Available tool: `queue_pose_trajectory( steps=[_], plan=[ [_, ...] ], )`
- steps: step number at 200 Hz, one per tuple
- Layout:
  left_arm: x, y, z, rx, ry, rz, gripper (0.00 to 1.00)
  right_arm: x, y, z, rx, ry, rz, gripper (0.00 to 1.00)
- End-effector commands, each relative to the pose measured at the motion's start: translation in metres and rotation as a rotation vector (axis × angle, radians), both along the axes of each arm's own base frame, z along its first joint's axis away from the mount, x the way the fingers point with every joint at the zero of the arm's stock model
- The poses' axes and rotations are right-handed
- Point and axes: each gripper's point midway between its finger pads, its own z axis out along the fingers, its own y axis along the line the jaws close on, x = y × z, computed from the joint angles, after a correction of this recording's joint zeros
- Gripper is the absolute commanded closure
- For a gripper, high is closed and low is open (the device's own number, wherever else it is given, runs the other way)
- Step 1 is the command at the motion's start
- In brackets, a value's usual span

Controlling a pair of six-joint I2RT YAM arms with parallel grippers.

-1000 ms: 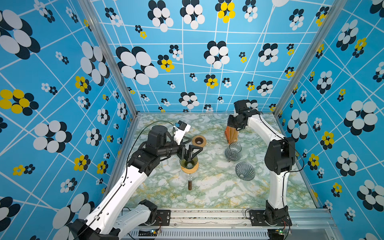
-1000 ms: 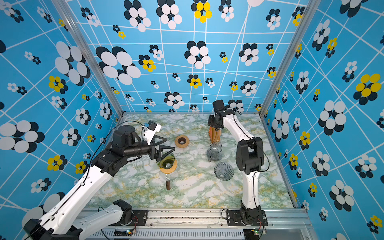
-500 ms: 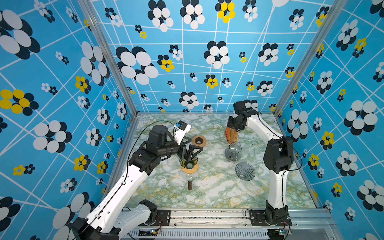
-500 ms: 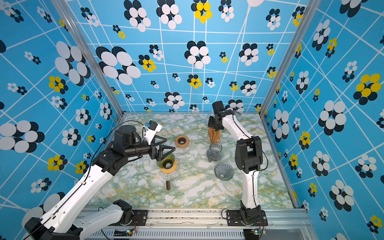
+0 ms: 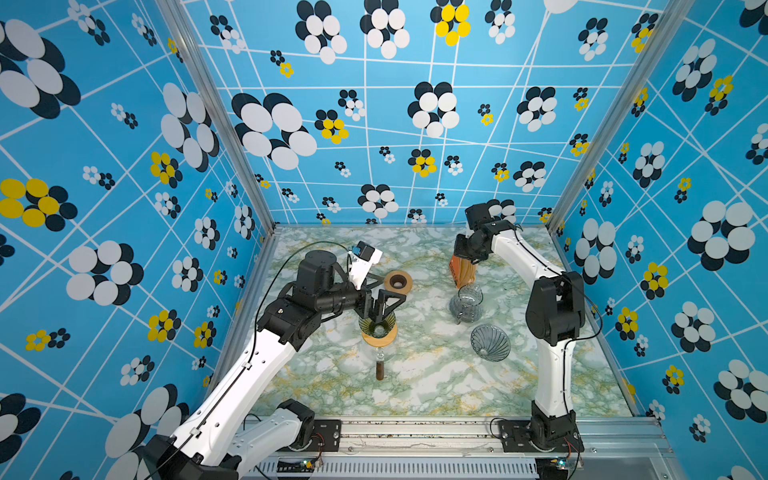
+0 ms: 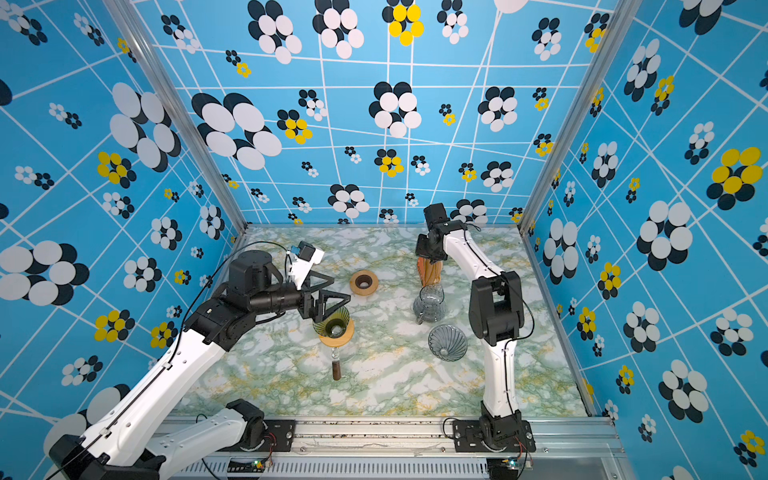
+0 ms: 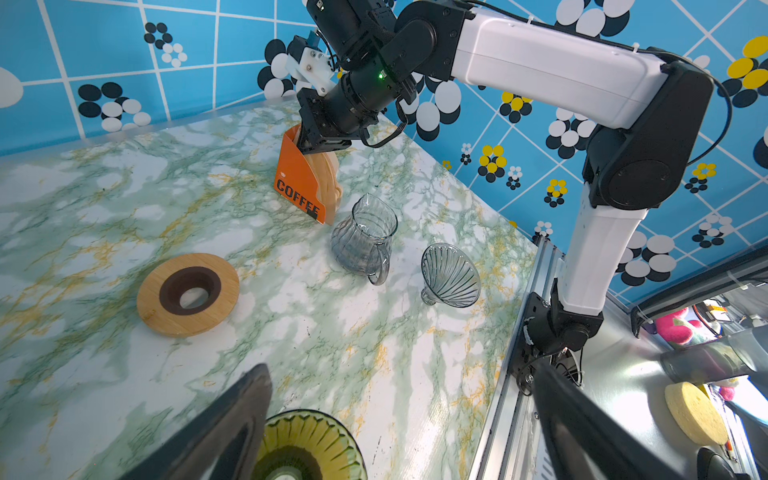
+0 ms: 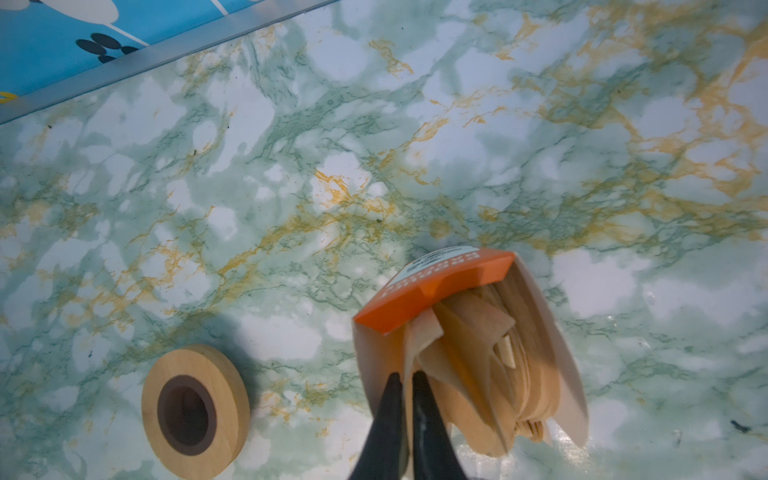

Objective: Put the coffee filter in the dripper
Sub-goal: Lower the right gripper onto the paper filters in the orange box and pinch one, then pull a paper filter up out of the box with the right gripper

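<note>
An orange box of tan coffee filters (image 8: 432, 286) stands at the back of the table (image 5: 461, 272). My right gripper (image 8: 406, 376) reaches into it from above, shut on the edge of one coffee filter (image 8: 409, 357). In both top views the gripper (image 5: 465, 259) (image 6: 430, 259) sits at the box's top. The green glass dripper (image 5: 377, 325) (image 6: 332, 325) rests on a wooden collar over a glass server. My left gripper (image 5: 392, 287) (image 7: 403, 368) hovers open just above the dripper (image 7: 307, 449), whose rim lies by one finger.
A loose wooden ring (image 5: 398, 281) (image 8: 195, 405) lies between the dripper and the box. A clear glass pitcher (image 5: 466, 305) (image 7: 365, 241) stands right in front of the box. A grey ribbed glass cone (image 5: 490, 343) (image 7: 451, 274) lies on its side nearer the front.
The right arm has shifted slightly at the filter box. The left arm and the objects on the table have not moved.
</note>
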Motion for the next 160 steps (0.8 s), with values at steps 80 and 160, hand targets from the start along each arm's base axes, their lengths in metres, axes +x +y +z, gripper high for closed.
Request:
queue_pose_trajectory(
  steps=[80,160],
  plan=[
    [-0.002,-0.001,0.008,-0.004,-0.017,-0.019,0.01,-0.003,-0.008,0.034,-0.044,-0.09,0.065,1.0],
    [-0.003,-0.001,0.009,-0.006,-0.017,-0.019,0.01,-0.021,-0.017,0.083,-0.073,-0.189,0.096,1.0]
  ],
)
